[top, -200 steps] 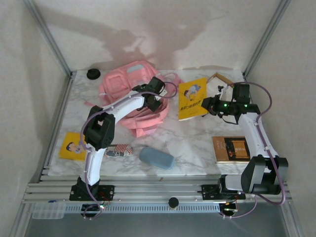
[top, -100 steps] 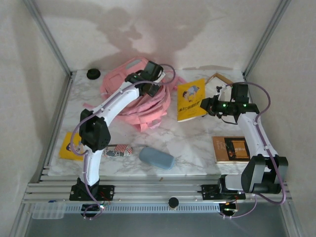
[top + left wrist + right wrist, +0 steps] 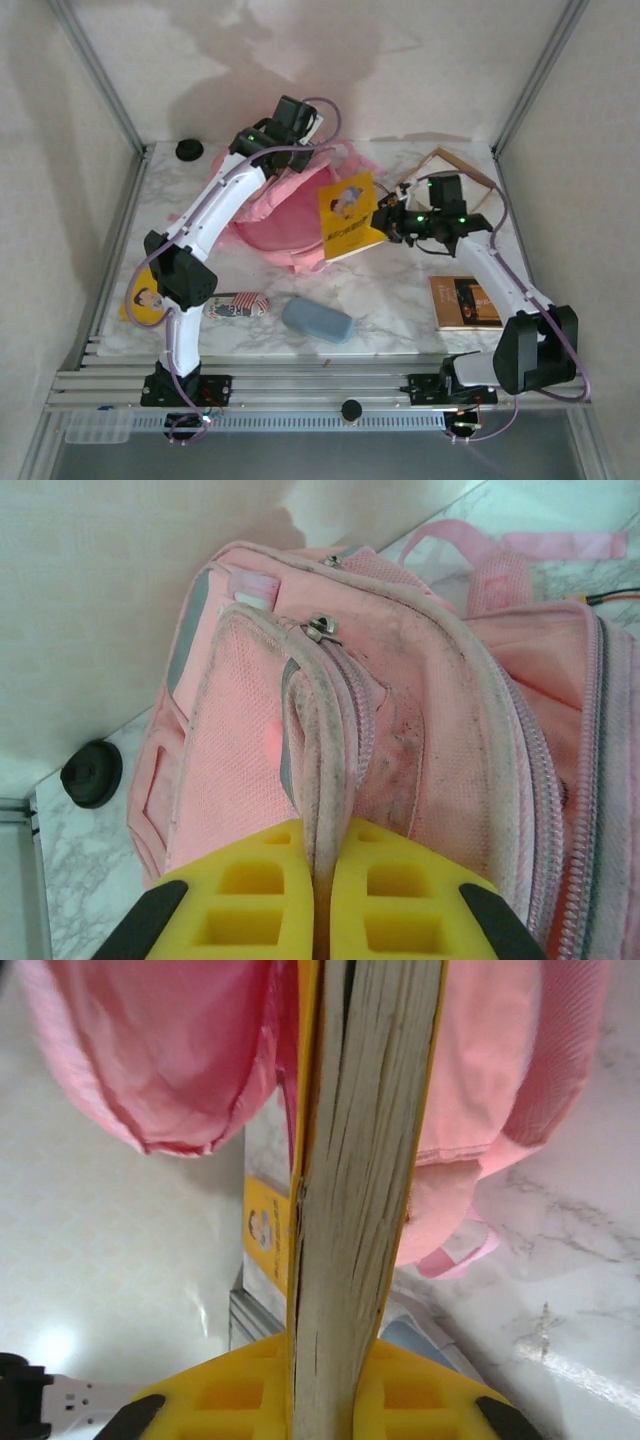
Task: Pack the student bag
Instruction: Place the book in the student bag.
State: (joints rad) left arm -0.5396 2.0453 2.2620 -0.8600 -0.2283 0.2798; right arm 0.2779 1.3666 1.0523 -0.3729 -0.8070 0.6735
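Two end effectors were both gripping something. The left end effector [image 3: 292,122] [image 3: 322,885] had its yellow pads pressed together on a piped edge of the student bag [image 3: 285,215] [image 3: 430,710] beside a zip, holding that edge up at the far middle of the table [image 3: 400,290]; the pink body hung below it, and contact with the table was unclear. The right end effector [image 3: 385,220] [image 3: 365,1385] pinched a yellow book [image 3: 347,213] [image 3: 365,1160] by its edge, upright and tilted, just beside the bag's right side, with pink fabric [image 3: 150,1050] on both sides of it in the right wrist view. A blue-grey oval case [image 3: 317,320], striped pouch [image 3: 237,304] and second yellow book [image 3: 140,295] lay near the front, a brown book [image 3: 468,302] at front right, a cardboard box [image 3: 455,165] at far right, and a black round object [image 3: 189,150] at far left.
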